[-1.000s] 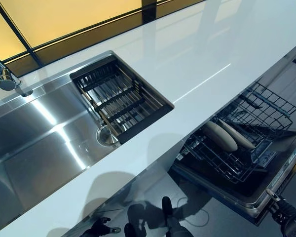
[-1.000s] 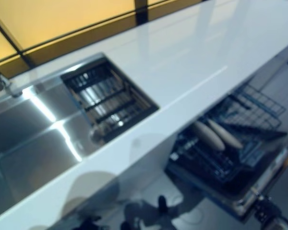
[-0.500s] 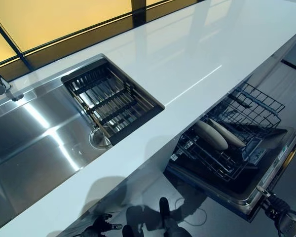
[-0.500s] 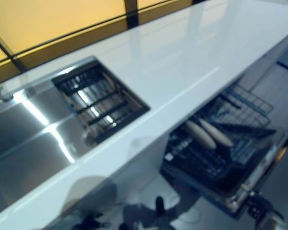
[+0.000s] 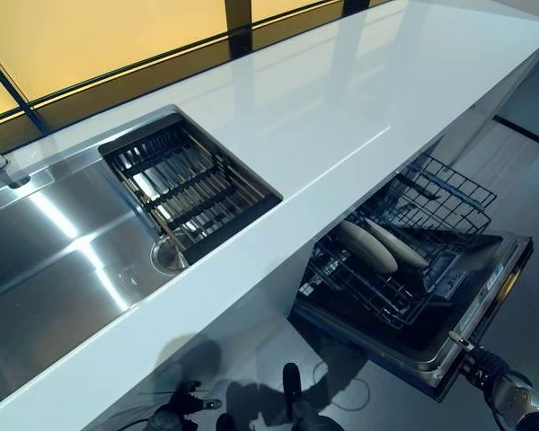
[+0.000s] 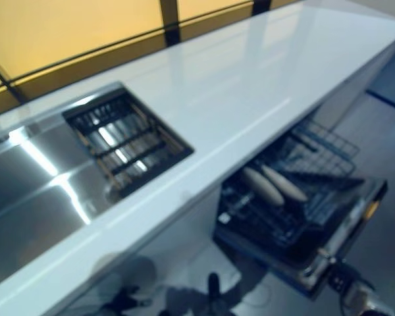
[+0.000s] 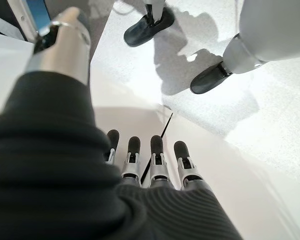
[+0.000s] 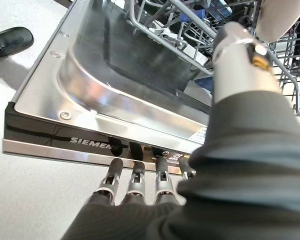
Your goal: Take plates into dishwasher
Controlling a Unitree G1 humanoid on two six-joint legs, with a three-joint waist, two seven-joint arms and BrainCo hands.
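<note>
Camera shifted; plates [image 5: 382, 246] unmoved, on edge in rack [image 5: 404, 269]. Right hand [image 8: 140, 185] fingers straight at door [image 8: 80, 100] edge; left hand [image 7: 150, 162] open, empty.

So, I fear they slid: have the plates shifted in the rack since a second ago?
No. The plates lean in the same spot of the rack; the whole view shifted, so the camera moved.

Two plates [image 5: 380, 246] stand in the dishwasher rack [image 5: 431, 202], below the counter [image 5: 341, 99].
</note>
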